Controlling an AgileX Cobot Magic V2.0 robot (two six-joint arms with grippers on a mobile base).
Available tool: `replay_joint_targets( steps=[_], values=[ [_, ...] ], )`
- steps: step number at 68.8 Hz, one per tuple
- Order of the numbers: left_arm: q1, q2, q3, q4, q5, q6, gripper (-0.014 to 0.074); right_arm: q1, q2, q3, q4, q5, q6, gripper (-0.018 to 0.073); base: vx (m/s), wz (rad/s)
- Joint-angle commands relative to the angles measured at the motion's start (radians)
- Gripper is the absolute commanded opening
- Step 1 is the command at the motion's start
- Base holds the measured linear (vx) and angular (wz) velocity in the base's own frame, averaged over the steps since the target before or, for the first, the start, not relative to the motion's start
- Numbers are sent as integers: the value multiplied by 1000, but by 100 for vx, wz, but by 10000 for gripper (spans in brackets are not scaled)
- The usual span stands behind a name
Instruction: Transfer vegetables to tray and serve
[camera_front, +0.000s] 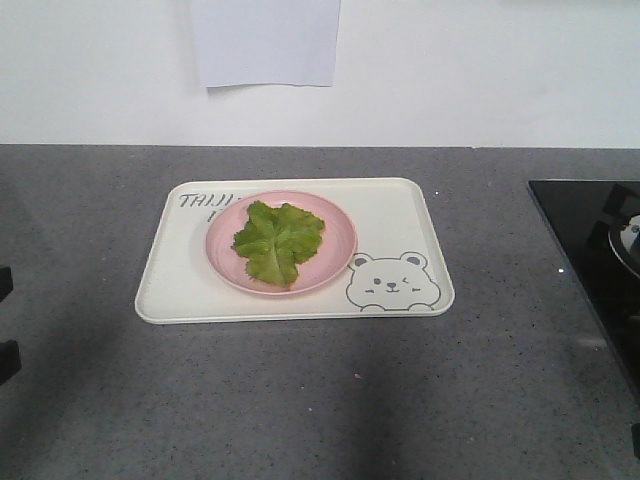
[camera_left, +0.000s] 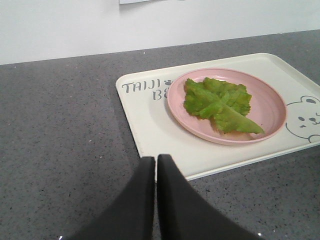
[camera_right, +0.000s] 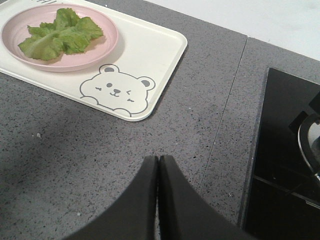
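— Where's the lettuce?
— On the pink plate, at the tray's centre, twelve o'clock from me.
— Your claws?
— My left claw and right claw are pressed together, holding nothing.

A grey speckled worktop met a white wall; a black glass hob sat at right.
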Motion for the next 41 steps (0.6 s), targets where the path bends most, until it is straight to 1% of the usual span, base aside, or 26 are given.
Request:
replay_joint_targets(
  steps=[1,41],
  values=[
    [-3,-2,-26,-10,-77,-7,-8,-1,1,-24,-4,-61,-3,-8,0,0],
    [-3,-2,-26,-10,-77,-7,-8,-1,1,-24,-4,-59,-3,-8,0,0]
  ],
)
